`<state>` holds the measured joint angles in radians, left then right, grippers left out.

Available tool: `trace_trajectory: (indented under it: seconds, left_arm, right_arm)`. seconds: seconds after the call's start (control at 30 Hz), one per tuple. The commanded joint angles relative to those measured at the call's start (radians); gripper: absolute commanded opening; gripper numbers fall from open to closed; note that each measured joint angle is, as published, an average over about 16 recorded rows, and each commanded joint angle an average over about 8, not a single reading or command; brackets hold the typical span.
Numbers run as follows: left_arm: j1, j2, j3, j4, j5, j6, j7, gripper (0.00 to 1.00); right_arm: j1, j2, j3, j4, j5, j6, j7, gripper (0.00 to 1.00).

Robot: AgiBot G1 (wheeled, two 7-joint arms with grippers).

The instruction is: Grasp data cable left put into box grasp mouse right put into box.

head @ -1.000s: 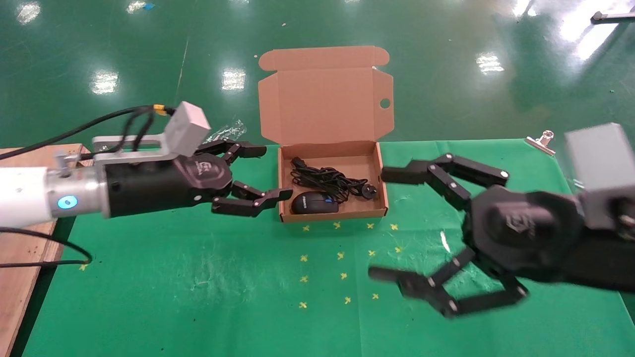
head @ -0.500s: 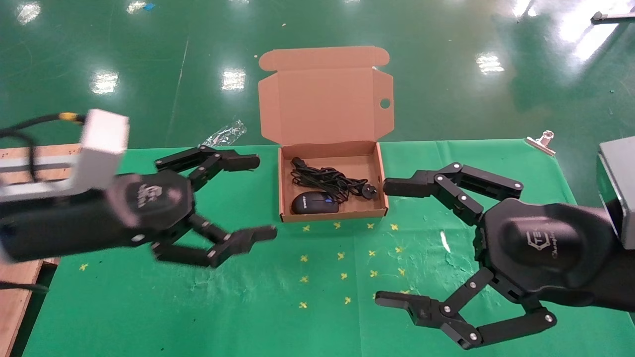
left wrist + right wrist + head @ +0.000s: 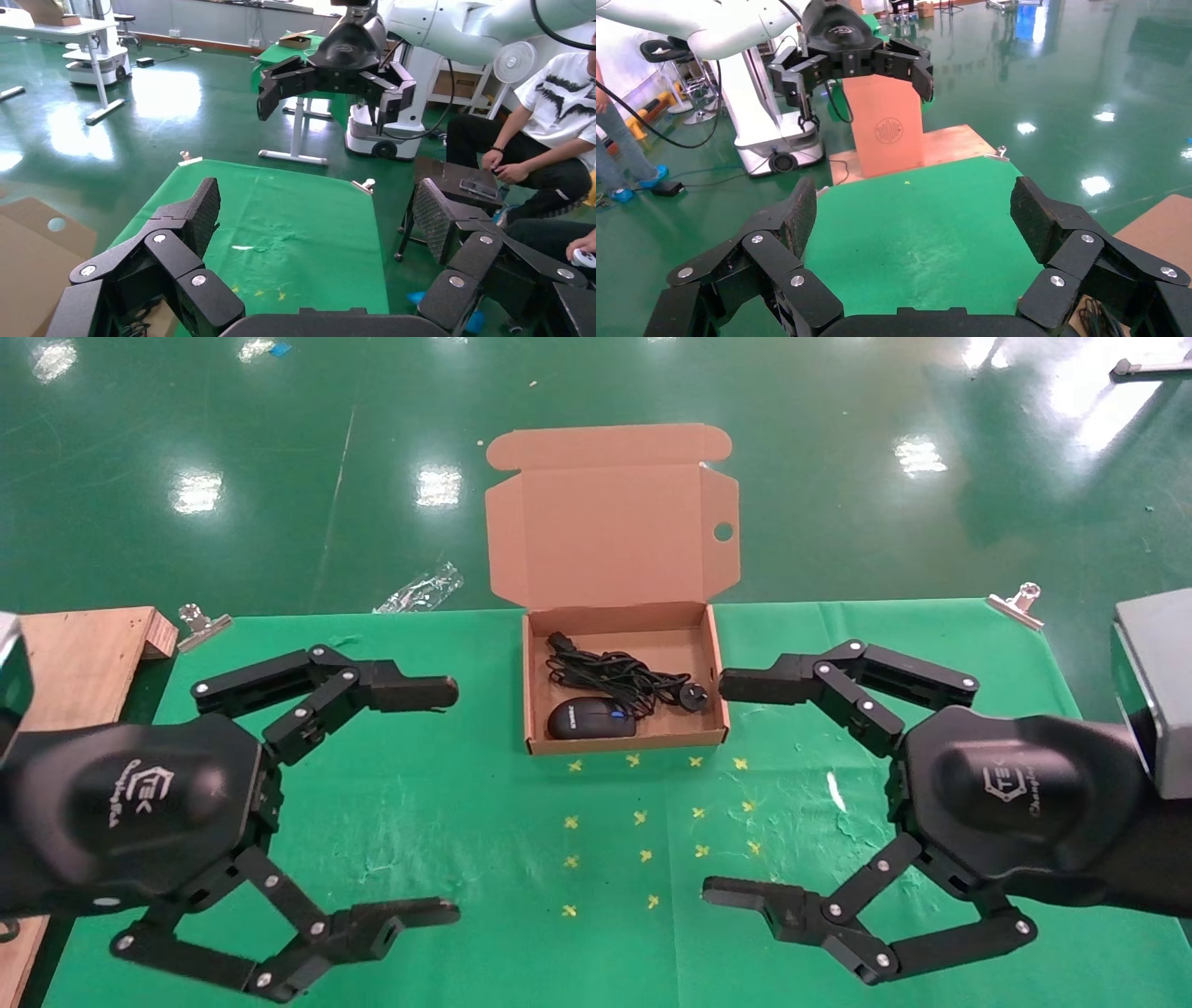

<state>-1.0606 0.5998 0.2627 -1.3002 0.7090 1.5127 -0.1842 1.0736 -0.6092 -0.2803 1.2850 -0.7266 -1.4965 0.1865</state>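
The brown cardboard box [image 3: 610, 533] stands open at the middle back of the green table, lid upright. Inside it lie the coiled black data cable [image 3: 610, 674], its plug [image 3: 694, 698] to the right, and the black mouse [image 3: 589, 719] at the front. My left gripper [image 3: 450, 803] is open and empty, left of and in front of the box, pointing inward. My right gripper [image 3: 722, 791] is open and empty, right of and in front of the box. The left wrist view shows my left gripper [image 3: 318, 210] wide open over bare cloth; the right wrist view shows my right gripper [image 3: 912, 210] the same.
A wooden board [image 3: 74, 654] lies at the table's left edge. Metal clips [image 3: 200, 621] [image 3: 1020, 601] hold the cloth's back corners. Yellow cross marks [image 3: 643, 822] dot the cloth in front of the box. A plastic wrapper [image 3: 419, 589] lies on the floor behind.
My left gripper has drawn back from the box's left side to the front left. My right gripper has pulled back a little to the right. Both stayed open.
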Motion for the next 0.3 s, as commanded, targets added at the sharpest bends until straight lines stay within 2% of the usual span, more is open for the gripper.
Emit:
trace_trajectory:
  seconds: [0.03, 0.3]
  left_arm:
    - [0.005, -0.004, -0.006, -0.005, -0.007, 0.006, 0.001, 1.00]
    - [-0.004, 0.003, 0.005, 0.005, 0.006, -0.005, -0.001, 1.00]
  right_arm:
    - [0.000, 0.000, 0.000, 0.000, 0.000, 0.000, 0.000, 1.00]
    - [0.000, 0.000, 0.000, -0.001, -0.001, 0.000, 0.000, 1.00]
